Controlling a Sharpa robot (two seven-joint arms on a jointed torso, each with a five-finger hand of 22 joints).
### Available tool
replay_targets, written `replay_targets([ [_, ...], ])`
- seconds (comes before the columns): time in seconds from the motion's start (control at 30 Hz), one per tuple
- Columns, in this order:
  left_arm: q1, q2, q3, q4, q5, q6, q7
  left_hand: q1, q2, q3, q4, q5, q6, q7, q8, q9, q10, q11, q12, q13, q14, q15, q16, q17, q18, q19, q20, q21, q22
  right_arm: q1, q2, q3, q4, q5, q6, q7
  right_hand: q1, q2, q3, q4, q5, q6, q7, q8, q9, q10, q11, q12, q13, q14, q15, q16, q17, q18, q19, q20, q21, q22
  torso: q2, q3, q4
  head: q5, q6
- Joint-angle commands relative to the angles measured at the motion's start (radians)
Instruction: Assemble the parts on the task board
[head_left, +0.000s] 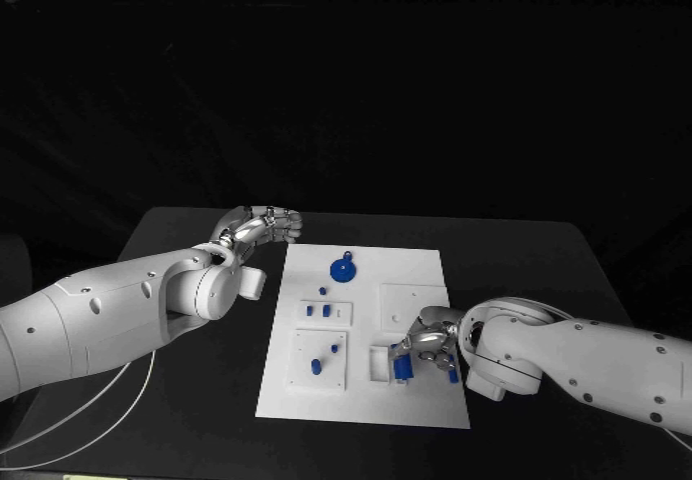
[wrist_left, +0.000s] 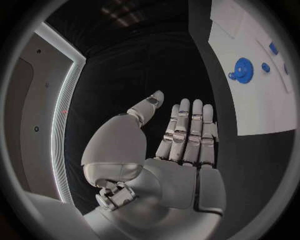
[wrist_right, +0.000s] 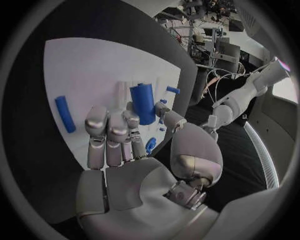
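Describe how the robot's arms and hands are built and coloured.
Both arms are glossy white shells with rounded joints and small dark dots. The left arm trails thin white cables. Each robot hand, left and right, is silver metal with segmented fingers and a white palm.

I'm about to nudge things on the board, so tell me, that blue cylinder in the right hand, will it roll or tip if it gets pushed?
Probably, once let go. The blue cylinder looks round and smooth, so on its side it could roll across the flat white task board. It looks rigid, likely light plastic. The right hand is gripping it, so a slight brush is unlikely to shift it; whether it is seated cannot be told.
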Motion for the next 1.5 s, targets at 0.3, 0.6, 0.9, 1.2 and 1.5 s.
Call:
replay_targets([
  [0.3,0.001,0.004,0.001,0.003,0.004,0.016,0.001,-0.007,0.002,-0.002,0.004,-0.006,-0.008,-0.002,0.006,-0.002,-0.001,0.004,0.004,-0.002,0.004,0.005,-0.005,0.002,0.015,0.001,0.003,-0.005,0.001,-0.001,0.069,-0.003,-0.049,0.043,0.011,-0.005,-0.022,-0.004,-0.007,0.000,0.007,0.023,0.014,-0.002,-0.002,0.006,-0.001,-0.009,-0.002,0.000,-0.006,-0.004,0.003,0.101,0.001,0.009,0.008,0.018,0.001,0.0002,0.0007,0.003,-0.002],
  [0.6,0.001,0.004,0.001,0.004,0.004,0.017,0.000,-0.008,0.002,-0.002,0.004,-0.006,-0.009,-0.002,0.006,-0.002,-0.001,0.003,0.004,-0.002,0.004,0.005,-0.005,0.003,0.015,0.001,0.003,-0.006,0.002,-0.002,0.087,-0.005,-0.068,0.026,0.013,-0.010,-0.032,-0.007,-0.011,0.001,0.007,0.025,0.014,-0.004,-0.003,0.006,-0.001,-0.010,-0.002,-0.001,-0.006,-0.005,0.003,0.101,0.000,0.009,0.009,0.018,0.001,0.0000,-0.0005,0.005,-0.004],
  [0.9,0.001,0.003,0.001,0.005,0.004,0.017,0.000,-0.008,0.002,-0.002,0.005,-0.007,-0.009,-0.002,0.007,-0.002,-0.001,0.003,0.004,-0.002,0.004,0.005,-0.006,0.003,0.015,0.001,0.003,-0.006,0.002,-0.005,0.090,-0.011,-0.070,0.023,0.021,-0.014,-0.039,-0.012,-0.013,0.001,0.006,0.024,0.014,-0.006,-0.004,0.006,-0.001,-0.012,-0.002,-0.001,-0.006,-0.005,0.004,0.101,-0.001,0.009,0.009,0.017,0.001,0.0008,-0.0006,0.006,-0.007],
  [1.2,0.001,0.002,0.001,0.005,0.004,0.018,-0.001,-0.009,0.002,-0.002,0.005,-0.007,-0.009,-0.002,0.007,-0.003,-0.001,0.003,0.004,-0.002,0.004,0.005,-0.007,0.004,0.015,0.001,0.003,-0.006,0.002,-0.007,0.089,-0.013,-0.072,0.022,0.026,-0.022,-0.041,-0.012,-0.013,0.002,0.006,0.024,0.014,-0.007,-0.004,0.006,-0.001,-0.012,-0.002,-0.001,-0.007,-0.006,0.004,0.101,-0.001,0.009,0.009,0.017,0.001,0.0008,-0.0008,0.008,-0.009],
  [1.5,0.001,0.002,0.001,0.005,0.004,0.018,-0.001,-0.009,0.002,-0.002,0.005,-0.007,-0.009,-0.002,0.007,-0.003,-0.001,0.003,0.004,-0.003,0.004,0.005,-0.007,0.004,0.015,0.001,0.003,-0.007,0.003,-0.009,0.092,-0.014,-0.075,0.019,0.023,-0.024,-0.044,-0.013,-0.013,0.003,0.006,0.025,0.014,-0.007,-0.005,0.005,-0.001,-0.013,-0.002,-0.001,-0.007,-0.006,0.004,0.101,-0.002,0.009,0.009,0.017,0.001,0.0005,-0.0011,0.009,-0.009],
])
